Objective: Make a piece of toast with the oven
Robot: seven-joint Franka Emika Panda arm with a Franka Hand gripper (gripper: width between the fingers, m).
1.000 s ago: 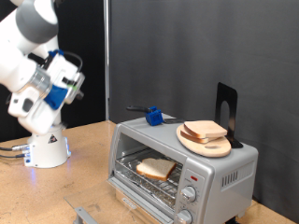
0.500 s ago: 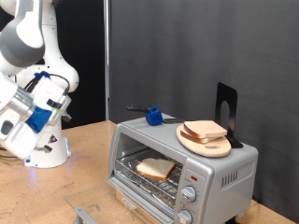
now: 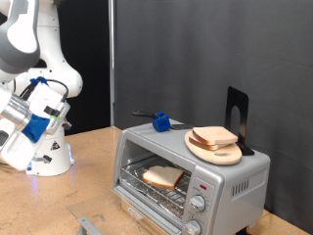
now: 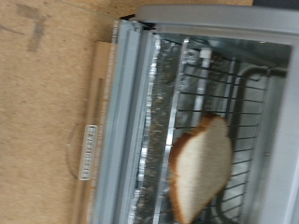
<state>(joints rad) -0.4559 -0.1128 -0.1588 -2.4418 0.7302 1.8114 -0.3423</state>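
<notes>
A pale wooden tabletop [image 3: 93,162] with a chipboard-like grain spreads across the foreground, and a black curtain [image 3: 210,59] closes off the room behind it. Nearest the camera, at the exterior view's bottom, the open glass-fronted door [image 3: 137,213] of the boxy silver-grey toaster oven [image 3: 230,181] hangs down towards the table. Inside, on the shiny wire rack [image 4: 201,103], lies the piece of toast [image 3: 163,176], a pale flat slice with a tan crust. Two round metal knobs [image 3: 199,205] sit on the front panel under a small red light [image 3: 202,183]. On the oven's roof rests a round wooden plate [image 3: 215,149] carrying more sliced bread [image 3: 214,136], with a small blue block [image 3: 160,122] and a black upright stand [image 3: 237,116] beyond it. Further back, at the exterior view's left, the white arm's gripper [image 3: 22,122], fitted with blue parts, hangs above the table well apart from the oven; its fingers are too blurred and turned away, so I cannot tell whether they are spread or closed.
</notes>
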